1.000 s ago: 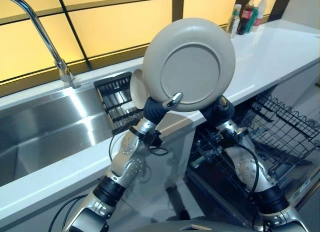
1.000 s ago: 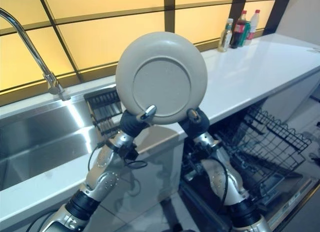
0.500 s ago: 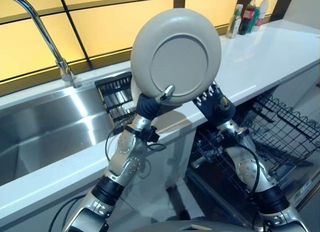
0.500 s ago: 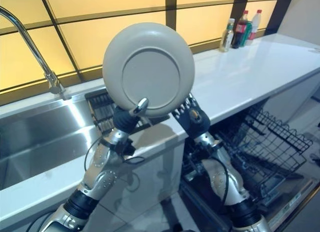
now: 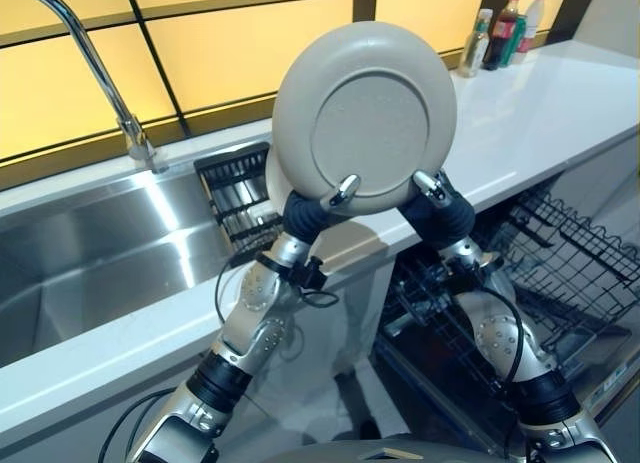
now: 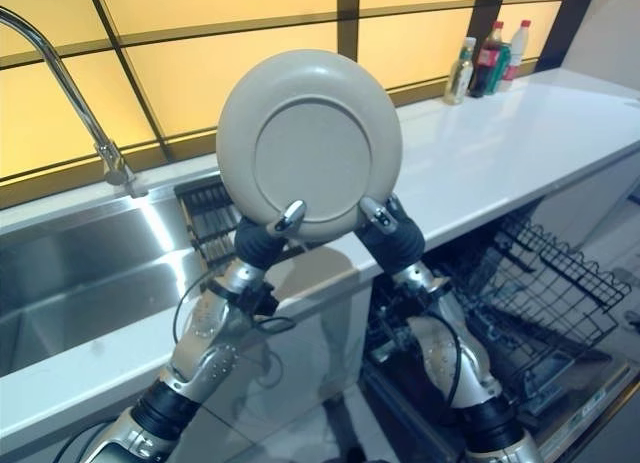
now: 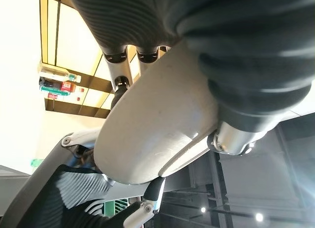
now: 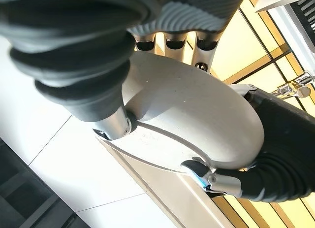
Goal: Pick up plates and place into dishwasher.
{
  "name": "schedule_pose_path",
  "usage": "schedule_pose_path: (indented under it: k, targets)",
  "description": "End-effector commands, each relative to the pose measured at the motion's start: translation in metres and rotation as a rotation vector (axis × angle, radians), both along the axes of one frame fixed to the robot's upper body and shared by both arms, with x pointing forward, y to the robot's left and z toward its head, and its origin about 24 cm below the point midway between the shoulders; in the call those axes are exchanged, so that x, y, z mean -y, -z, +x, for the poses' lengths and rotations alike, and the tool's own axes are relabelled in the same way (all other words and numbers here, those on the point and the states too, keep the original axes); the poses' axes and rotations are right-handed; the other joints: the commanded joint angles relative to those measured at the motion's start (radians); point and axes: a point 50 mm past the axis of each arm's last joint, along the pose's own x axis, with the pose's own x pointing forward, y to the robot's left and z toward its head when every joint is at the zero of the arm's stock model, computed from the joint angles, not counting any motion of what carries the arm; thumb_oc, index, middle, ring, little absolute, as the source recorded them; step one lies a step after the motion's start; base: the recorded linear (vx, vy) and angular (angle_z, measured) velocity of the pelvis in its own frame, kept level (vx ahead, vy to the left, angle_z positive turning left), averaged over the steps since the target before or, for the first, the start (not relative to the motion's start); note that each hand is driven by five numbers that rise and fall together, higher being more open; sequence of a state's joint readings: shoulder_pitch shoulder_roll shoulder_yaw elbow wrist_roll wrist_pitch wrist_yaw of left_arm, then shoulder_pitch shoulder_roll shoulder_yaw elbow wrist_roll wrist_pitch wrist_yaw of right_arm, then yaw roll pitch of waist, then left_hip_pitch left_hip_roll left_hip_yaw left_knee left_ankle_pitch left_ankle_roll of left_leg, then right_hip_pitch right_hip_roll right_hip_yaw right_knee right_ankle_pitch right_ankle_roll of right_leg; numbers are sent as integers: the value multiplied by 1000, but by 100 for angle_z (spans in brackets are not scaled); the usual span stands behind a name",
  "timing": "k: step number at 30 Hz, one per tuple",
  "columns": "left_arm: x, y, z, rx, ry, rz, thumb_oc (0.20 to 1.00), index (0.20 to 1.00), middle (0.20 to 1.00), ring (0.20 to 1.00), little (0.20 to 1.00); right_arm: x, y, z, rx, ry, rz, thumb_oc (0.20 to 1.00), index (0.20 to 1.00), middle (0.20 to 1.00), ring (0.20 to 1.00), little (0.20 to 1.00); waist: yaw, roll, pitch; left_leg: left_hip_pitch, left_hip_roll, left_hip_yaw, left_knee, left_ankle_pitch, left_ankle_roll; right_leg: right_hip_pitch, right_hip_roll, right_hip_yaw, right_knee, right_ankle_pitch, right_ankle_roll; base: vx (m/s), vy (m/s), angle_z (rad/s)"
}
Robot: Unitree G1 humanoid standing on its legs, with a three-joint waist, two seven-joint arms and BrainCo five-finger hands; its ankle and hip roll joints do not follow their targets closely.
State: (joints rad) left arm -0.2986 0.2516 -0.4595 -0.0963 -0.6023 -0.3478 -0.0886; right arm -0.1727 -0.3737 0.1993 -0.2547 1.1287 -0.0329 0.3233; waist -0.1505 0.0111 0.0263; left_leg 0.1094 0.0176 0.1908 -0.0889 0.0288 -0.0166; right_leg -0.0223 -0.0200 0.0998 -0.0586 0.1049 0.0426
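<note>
The plate (image 5: pixel 365 118) looks like matt, faintly speckled grey ceramic. The sink (image 5: pixel 90 263) and faucet (image 5: pixel 95 73) are shiny brushed metal, the table (image 5: pixel 540 108) glossy smooth white. The dishwasher rack (image 5: pixel 570 248) is dark coated wire.

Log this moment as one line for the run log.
stage: plate handover | plate: upright above counter | left hand: shut on plate | right hand: shut on plate | dishwasher rack: open

Both arms reach up and converge. The left hand (image 5: pixel 305 215) pinches the plate (image 5: pixel 365 111) at its 7 o'clock edge; the right hand (image 5: pixel 438 209) pinches it at 5 o'clock, thumbs forward.
</note>
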Motion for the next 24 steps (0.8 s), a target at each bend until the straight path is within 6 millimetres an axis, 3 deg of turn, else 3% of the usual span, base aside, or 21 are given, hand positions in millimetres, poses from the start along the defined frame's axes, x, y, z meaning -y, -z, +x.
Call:
schedule_pose_path:
  k: [1,8,9,10,24]
  targets:
    - [-11,7,17,-38,-99,50,200,200,200,200,200,-14,-38,-13,244,-107,37,200,200,200,200,200,-2,-37,-17,-45,-2,-55,4,-30,48,8,-49,-36,81,-57,68,0,0,0]
    - [-8,9,16,-47,-78,56,200,200,200,200,200,-18,-38,-13,246,-144,33,200,200,200,200,200,-2,-35,-17,-45,-2,-55,5,-30,49,7,-50,-36,83,-58,69,0,0,0]
    - [-8,9,16,-49,-76,57,200,200,200,200,200,-18,-38,-13,247,-149,29,322,322,322,322,322,-2,-35,-17,-45,-2,-55,5,-30,49,7,-50,-36,83,-58,69,0,0,0]
    - [-8,9,16,-53,-70,56,200,200,200,200,200,-19,-37,-14,248,-164,23,1000,1000,1000,1000,1000,-1,-35,-17,-45,-2,-54,5,-30,48,7,-50,-36,81,-58,69,0,0,0]
    - [-4,31,17,-147,-28,54,200,200,200,200,200,-32,-40,-17,269,-288,41,1000,1000,1000,1000,1000,5,-41,-19,-44,-2,-54,7,-32,50,7,-51,-38,84,-59,69,0,0,0]
